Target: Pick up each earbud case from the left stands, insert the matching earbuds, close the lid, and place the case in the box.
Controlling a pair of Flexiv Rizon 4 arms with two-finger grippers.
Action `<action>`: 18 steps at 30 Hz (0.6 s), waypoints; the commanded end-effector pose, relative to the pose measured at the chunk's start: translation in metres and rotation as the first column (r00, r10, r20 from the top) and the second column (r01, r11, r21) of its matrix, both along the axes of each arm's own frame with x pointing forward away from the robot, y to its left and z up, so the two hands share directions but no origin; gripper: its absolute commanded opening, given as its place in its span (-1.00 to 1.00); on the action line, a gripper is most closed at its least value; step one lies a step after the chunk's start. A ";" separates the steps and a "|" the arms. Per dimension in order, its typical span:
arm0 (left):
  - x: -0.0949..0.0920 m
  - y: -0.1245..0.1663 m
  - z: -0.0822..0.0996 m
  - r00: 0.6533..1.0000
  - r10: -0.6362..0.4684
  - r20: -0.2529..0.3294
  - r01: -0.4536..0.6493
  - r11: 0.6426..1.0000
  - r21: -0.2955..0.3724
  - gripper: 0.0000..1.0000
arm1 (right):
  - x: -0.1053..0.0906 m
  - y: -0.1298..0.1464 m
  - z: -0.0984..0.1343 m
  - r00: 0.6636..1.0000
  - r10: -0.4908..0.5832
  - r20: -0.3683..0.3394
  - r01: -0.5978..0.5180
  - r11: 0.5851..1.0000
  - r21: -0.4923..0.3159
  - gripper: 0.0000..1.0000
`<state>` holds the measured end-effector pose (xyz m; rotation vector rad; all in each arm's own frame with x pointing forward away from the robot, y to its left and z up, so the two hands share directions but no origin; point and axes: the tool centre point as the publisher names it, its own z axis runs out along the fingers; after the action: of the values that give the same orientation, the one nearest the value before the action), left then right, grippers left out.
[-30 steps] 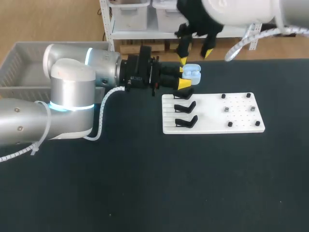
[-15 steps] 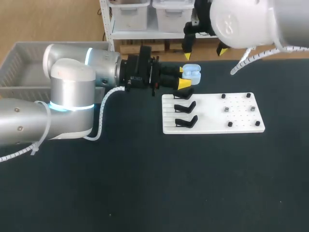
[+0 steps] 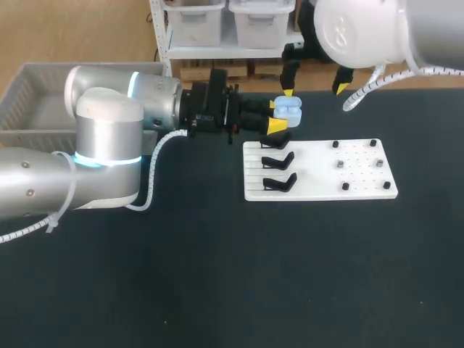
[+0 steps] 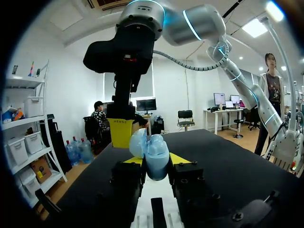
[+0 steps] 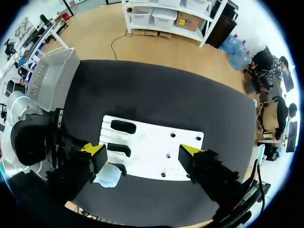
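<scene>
**One case held over the board, one right fingertip at the case**

One pale blue case was seen. It was pinched from two sides by the yellow-tipped fingers of the left gripper and held above the far edge of the white board, clear of the table. In the left wrist view the case was seen standing up between the fingertips of the left gripper. Two pale rounded shapes were seen in its top from the head view; whether they were earbuds could not be told.

Three black stands were counted on the board's left half: the far stand just under the held case, the middle stand and the near stand. Six small pegs were counted on the right half, none bearing anything. One grey box was seen at the table's left edge, behind the left arm.

The right gripper was held above the table's far edge with its fingers spread wide and nothing between them. In its own view the right gripper was seen high over the board, with the case beside one fingertip.

A second before, one right fingertip had been right at the case; since then the right gripper had been shifted to the right, with one fingertip still right at the case. The left arm and the case had not been moved.
</scene>
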<state>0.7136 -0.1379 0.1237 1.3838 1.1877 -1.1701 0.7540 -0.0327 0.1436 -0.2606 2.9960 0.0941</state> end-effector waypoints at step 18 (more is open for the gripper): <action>-0.001 0.000 -0.001 1.000 0.004 0.003 -0.004 1.000 -0.004 -1.00 | -0.025 -0.014 0.033 0.983 -0.009 0.185 0.003 1.000 0.030 1.00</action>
<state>0.7138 -0.1378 0.1238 1.3836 1.1878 -1.1698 0.7544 -0.0343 0.1680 -0.2390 2.9203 0.0811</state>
